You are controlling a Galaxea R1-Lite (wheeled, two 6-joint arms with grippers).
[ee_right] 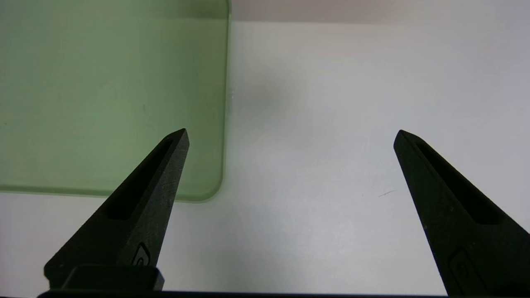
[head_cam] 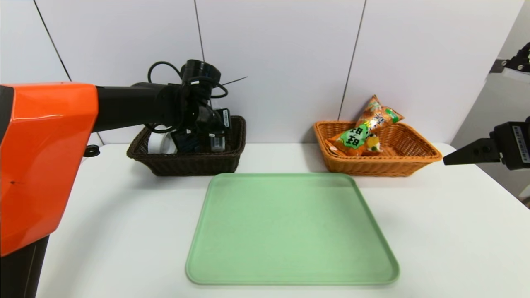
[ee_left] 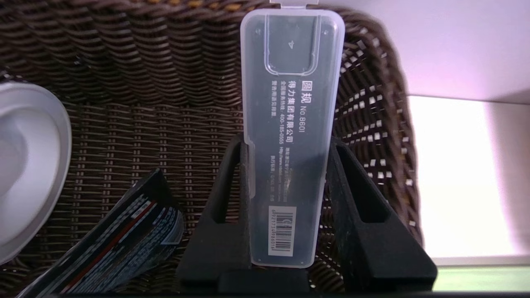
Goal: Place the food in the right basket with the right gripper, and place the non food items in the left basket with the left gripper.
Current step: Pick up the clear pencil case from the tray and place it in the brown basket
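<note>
We read the left gripper [ee_left: 290, 145] as clamped on the slim clear case [ee_left: 292, 136], over the inside of the left basket [head_cam: 188, 163]. Both fingers [ee_left: 225, 215] press the case's long edges; barcode end sits nearest the wrist, the clear tabbed end points at the basket's far wall.

Taking the green tray [head_cam: 290, 229] as landmark:
- Left basket sits just beyond the tray's far-left corner, not touching it.
- Right basket [head_cam: 374, 163] sits just beyond the far-right corner, also apart.
- Tray surface holds nothing.

Inside the left basket, beside the held case:
- white roll [ee_left: 25, 165], leaning at the basket's left end in the head view [head_cam: 159, 142]
- dark cone-shaped tube [ee_left: 120, 244], lying on the weave between roll and gripper
- Tube's tip is just beside the near finger; we cannot tell if they touch.

In the head view the left wrist and its cables cover most of the basket's interior, so we can't see there how the case sits.

Right basket: orange snack bag [head_cam: 366, 128] leans on the back rim, top sticking above it. Second orange snack bag [head_cam: 372, 145] sits at the bag's lower end.

Right gripper [ee_right: 290, 132] spread wide, holding nothing, off the tray's right side above bare table [ee_right: 331, 103]; its left fingertip [ee_right: 174, 145] overlaps the tray corner [ee_right: 124, 82] in its wrist view.
</note>
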